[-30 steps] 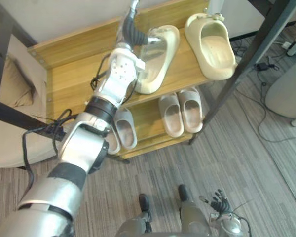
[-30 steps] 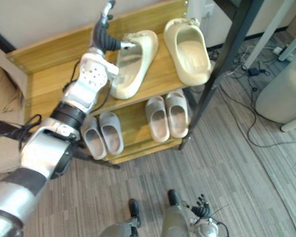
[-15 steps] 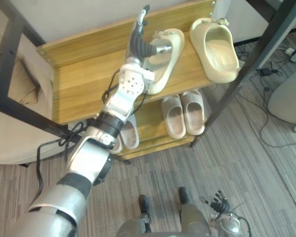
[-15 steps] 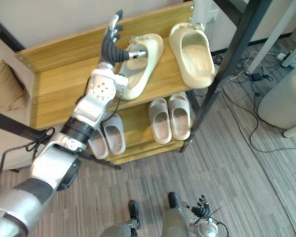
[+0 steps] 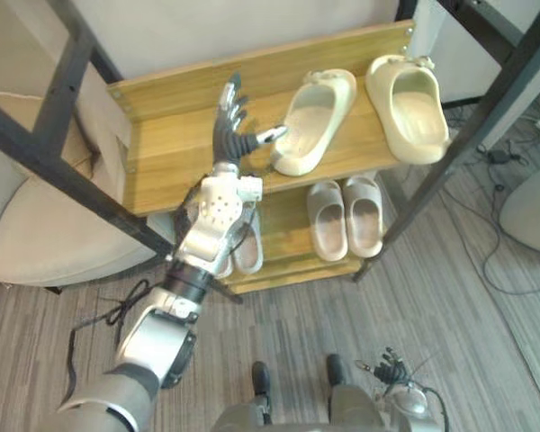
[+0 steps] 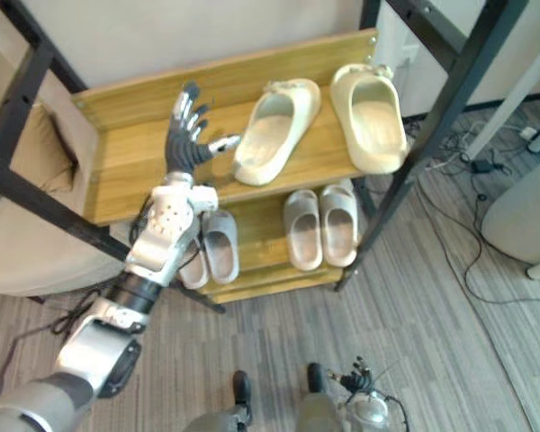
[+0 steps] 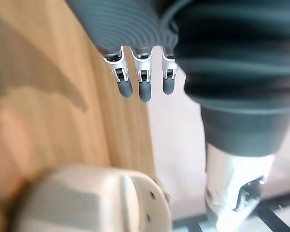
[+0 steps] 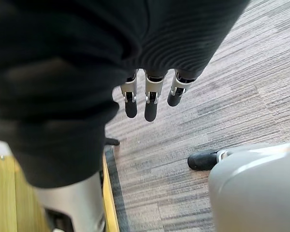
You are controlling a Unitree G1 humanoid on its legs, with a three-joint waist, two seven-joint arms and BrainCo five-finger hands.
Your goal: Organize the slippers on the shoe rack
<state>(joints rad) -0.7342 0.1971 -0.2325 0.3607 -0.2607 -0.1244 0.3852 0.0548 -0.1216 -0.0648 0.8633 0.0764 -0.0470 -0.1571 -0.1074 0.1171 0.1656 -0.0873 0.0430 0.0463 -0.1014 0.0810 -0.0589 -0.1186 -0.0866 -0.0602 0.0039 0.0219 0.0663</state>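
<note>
We look steeply down from the head through two eyes set side by side; both share the shoe rack (image 5: 162, 153) at 12 o'clock and the floor (image 5: 450, 342) toward 6 o'clock. Our left wrist camera looks along the left hand (image 7: 142, 84), very close to the rack's wood; our right wrist camera looks along the right hand (image 8: 151, 99) down at the floor.

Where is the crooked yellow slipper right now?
In the left eye view the crooked yellow slipper lies on the top shelf, between the left robot hand and the other yellow slipper.
</note>
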